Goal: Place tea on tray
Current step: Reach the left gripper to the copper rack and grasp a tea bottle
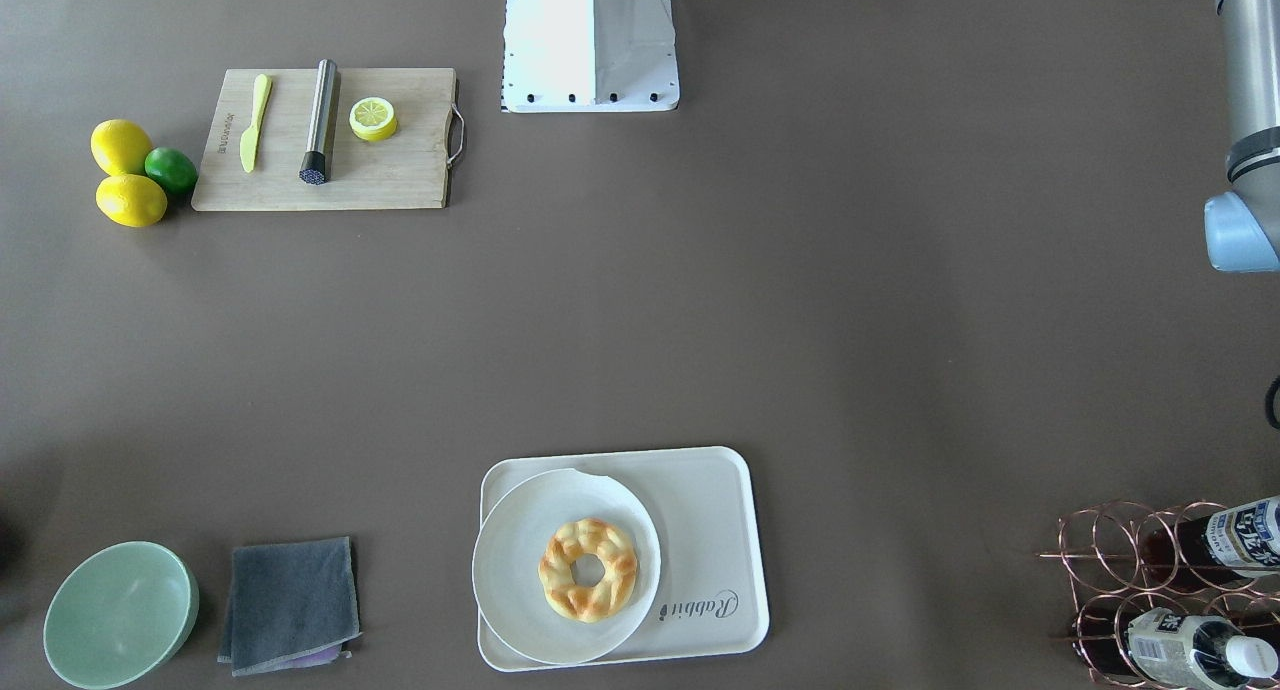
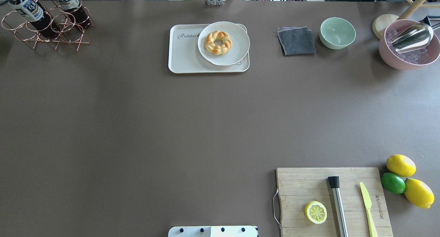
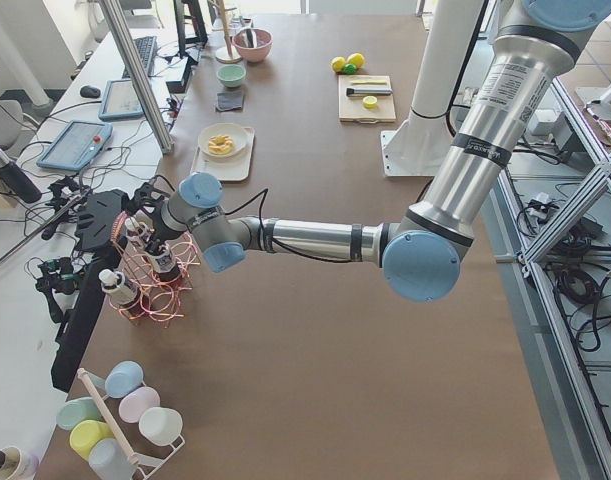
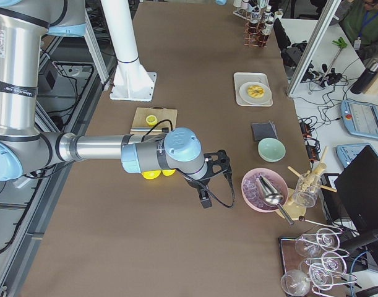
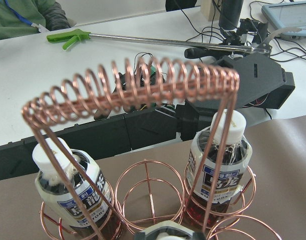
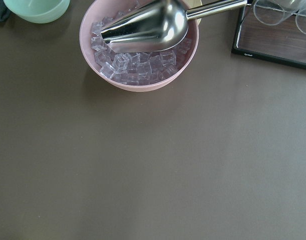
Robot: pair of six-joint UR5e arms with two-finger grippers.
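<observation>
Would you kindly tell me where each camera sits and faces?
Front-facing: across the table, faces the robot; base at top, left arm at right edge.
Overhead: behind the robot, looking down; base edge only; shares the tray with front-facing.
Exterior left: table's end; near left arm reaches the copper rack.
Exterior right: opposite end; large right arm by the pink bowl.
Left wrist: faces racked tea bottles.
Right wrist: looks down on the pink bowl.

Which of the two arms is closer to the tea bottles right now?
Left. The left arm reaches right over the rack holding the tea bottles; the right arm is at the table's other end, beside the pink bowl.
</observation>
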